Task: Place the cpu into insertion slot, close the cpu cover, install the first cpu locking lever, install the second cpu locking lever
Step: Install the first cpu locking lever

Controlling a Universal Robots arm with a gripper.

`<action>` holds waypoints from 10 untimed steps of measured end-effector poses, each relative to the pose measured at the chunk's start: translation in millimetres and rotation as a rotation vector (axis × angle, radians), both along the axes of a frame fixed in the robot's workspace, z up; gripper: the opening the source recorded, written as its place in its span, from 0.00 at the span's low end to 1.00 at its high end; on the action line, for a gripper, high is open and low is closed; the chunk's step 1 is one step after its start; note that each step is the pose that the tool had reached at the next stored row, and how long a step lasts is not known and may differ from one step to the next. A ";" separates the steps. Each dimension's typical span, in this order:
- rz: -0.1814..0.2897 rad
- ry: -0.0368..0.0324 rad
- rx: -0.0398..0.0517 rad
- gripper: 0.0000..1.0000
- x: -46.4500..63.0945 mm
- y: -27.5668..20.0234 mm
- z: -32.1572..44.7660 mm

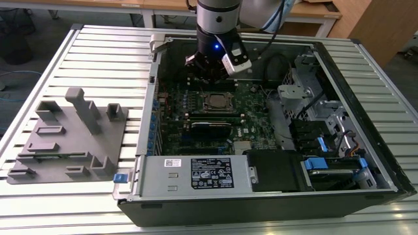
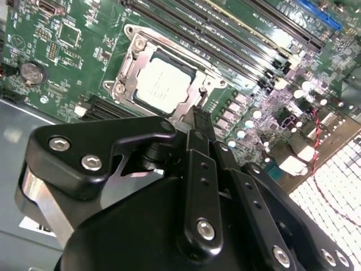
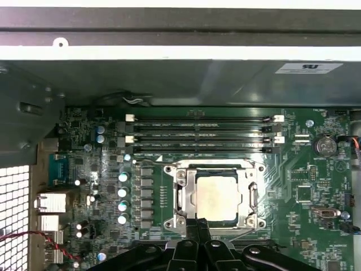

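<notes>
Cpu (image 3: 215, 197) seated; hand (image 3: 197, 226) at its far side
The cpu lay flat in the insertion slot (image 3: 214, 169), the cpu cover (image 3: 252, 195) folded down round it, seemingly clamping it; just beyond, the hand hung fingers pressed together, holding nothing, a narrow tip suited to pushing.

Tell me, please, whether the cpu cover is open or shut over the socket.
Shut. The cpu cover lies flat around the cpu, whose silvery top shows through its window in both wrist views.
</notes>
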State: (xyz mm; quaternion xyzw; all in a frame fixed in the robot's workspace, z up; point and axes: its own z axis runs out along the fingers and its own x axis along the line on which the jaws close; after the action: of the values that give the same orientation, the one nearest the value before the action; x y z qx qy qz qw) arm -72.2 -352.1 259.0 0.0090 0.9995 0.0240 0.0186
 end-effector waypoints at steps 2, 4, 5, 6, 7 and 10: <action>0.000 0.0002 0.0025 0.11 -0.2 -0.2 0.1; 0.000 0.0001 0.0147 0.11 -0.2 -0.1 0.0; 0.000 0.0000 0.0233 0.11 -0.2 -0.1 0.0; 0.000 0.0000 0.0374 0.11 -0.2 -0.1 0.0; 0.000 -0.0001 0.0551 0.11 -0.2 -0.1 0.0; 0.000 -0.0001 0.1044 0.11 -0.3 -0.2 0.0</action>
State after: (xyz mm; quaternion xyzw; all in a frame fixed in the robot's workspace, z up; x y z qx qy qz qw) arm -72.6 -352.3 259.0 0.0099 0.9969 0.0762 0.0181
